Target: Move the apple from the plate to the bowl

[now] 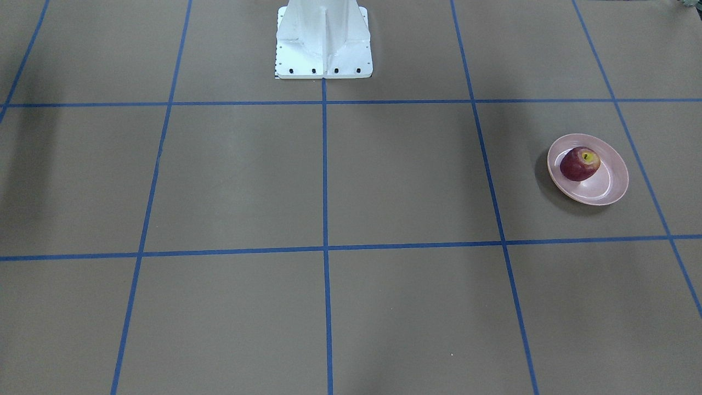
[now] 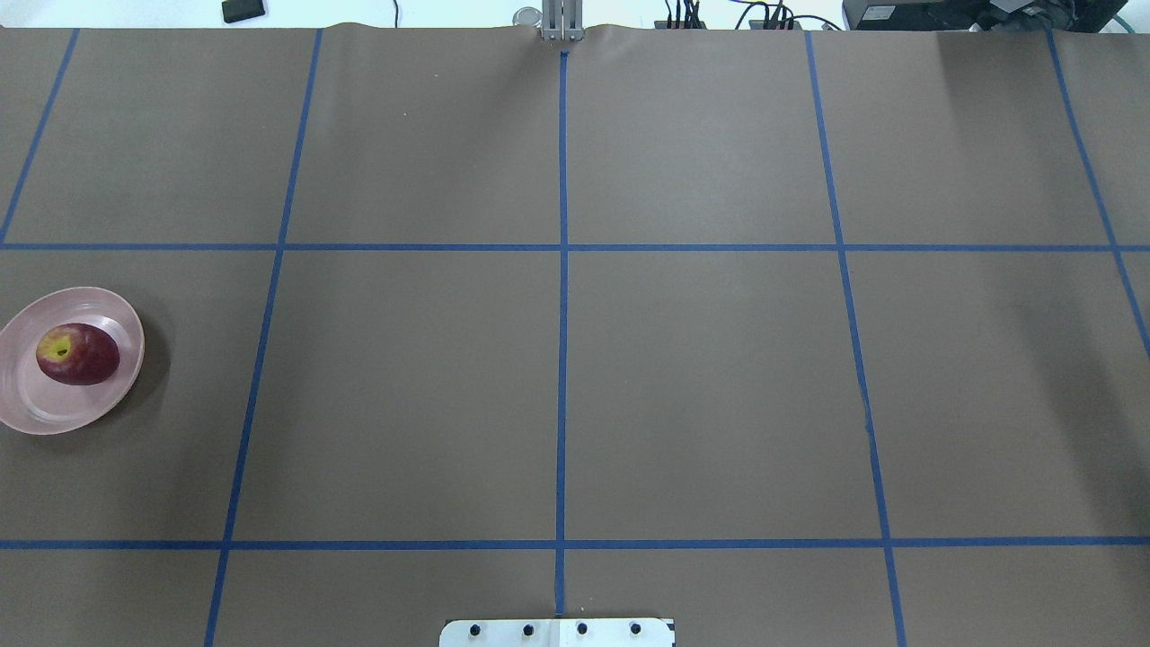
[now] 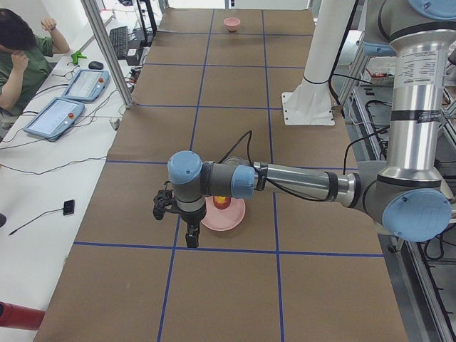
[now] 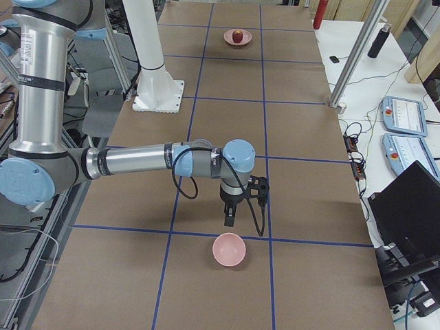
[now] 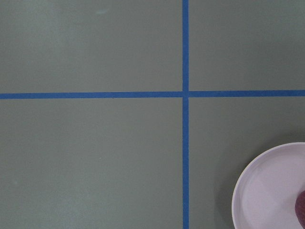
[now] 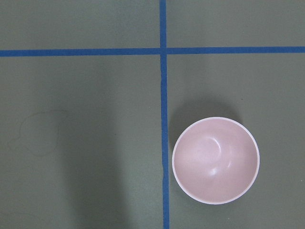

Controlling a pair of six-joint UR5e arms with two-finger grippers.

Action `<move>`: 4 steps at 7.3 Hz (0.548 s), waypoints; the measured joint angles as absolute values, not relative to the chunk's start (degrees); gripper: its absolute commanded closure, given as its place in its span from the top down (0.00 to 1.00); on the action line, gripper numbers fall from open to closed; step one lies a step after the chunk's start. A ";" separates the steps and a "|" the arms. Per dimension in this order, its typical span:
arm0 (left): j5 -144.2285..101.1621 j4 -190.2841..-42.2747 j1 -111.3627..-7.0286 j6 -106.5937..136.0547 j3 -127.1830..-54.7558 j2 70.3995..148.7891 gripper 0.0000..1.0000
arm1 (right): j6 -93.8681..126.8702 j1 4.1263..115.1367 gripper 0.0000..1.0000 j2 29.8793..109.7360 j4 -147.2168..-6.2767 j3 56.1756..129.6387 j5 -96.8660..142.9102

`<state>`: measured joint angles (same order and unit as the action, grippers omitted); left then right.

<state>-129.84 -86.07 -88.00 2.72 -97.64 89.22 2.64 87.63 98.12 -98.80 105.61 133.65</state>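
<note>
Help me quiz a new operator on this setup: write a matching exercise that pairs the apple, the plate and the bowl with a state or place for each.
Things
1. apple
2. plate
3. bowl

States
A. empty, close beside a blue tape line
B. dark red, with a yellow patch showing
C. shallow, with the fruit lying on it

Pairs: 1-B, 2-C, 3-A
</note>
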 measured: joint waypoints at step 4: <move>-129.96 -86.13 -87.98 2.55 -97.72 89.12 0.98 | 2.55 87.68 1.00 98.67 -98.88 105.87 134.14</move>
<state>-129.96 -86.13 -87.98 2.55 -97.72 89.12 2.55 87.68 98.67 -98.88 105.87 134.14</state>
